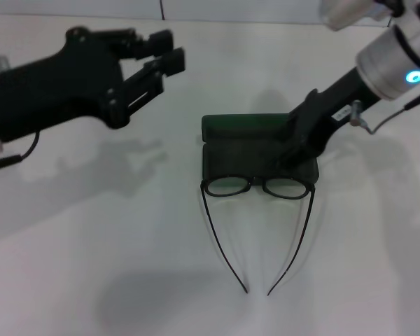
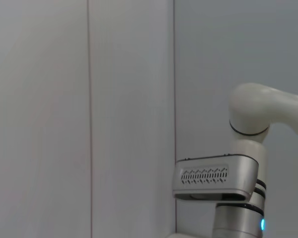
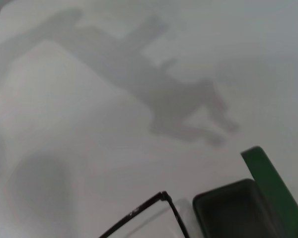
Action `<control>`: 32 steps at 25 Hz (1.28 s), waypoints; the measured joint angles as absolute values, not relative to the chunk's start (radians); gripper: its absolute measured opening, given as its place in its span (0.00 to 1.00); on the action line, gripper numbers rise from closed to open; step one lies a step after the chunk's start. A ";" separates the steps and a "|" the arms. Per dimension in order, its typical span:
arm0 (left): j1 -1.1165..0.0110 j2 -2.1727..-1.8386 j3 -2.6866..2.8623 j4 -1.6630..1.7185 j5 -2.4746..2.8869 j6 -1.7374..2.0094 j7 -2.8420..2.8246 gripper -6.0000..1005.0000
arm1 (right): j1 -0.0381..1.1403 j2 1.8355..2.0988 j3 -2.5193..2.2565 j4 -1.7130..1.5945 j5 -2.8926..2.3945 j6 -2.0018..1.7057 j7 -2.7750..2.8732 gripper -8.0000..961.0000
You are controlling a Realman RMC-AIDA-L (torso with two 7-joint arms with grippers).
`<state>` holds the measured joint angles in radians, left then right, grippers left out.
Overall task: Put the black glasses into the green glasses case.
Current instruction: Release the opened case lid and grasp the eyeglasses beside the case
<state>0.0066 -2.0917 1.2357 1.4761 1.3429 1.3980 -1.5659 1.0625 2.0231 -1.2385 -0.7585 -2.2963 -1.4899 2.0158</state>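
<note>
Currently, the right hand [image 1: 288,155] is being held over the open green case [image 1: 255,150]; its grip cannot be told. The black glasses [image 1: 257,187] are being left at the case's 6 o'clock edge on the counter [image 1: 91,266]. The left hand [image 1: 169,54], fingers narrowly parted, is being held empty at 10 o'clock.

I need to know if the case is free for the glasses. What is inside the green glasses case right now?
The green glasses case lies open, showing dark lining. The right gripper hovers over its right part and hides that corner. The black glasses lie outside, at the front edge.
</note>
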 joint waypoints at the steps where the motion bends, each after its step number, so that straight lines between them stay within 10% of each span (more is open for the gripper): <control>1: 0.007 -2.092 1.229 1.438 1.319 1.409 -1.540 0.23 | 1.081 2.023 -1.250 -0.743 -2.296 -1.481 2.019 0.66; 12: -0.083 -2.090 1.127 1.165 1.224 1.547 -1.458 0.21 | 1.168 2.028 -1.562 -0.587 -2.170 -1.304 2.052 0.66; 32: -0.121 -2.089 1.105 1.047 1.216 1.574 -1.426 0.18 | 1.156 2.028 -1.676 -0.595 -2.103 -1.242 2.039 0.26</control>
<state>-0.1208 -2.0892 1.1046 1.0474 1.2162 1.5737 -1.4258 1.1562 2.0278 -1.6760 -0.5952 -2.1032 -1.2419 2.0391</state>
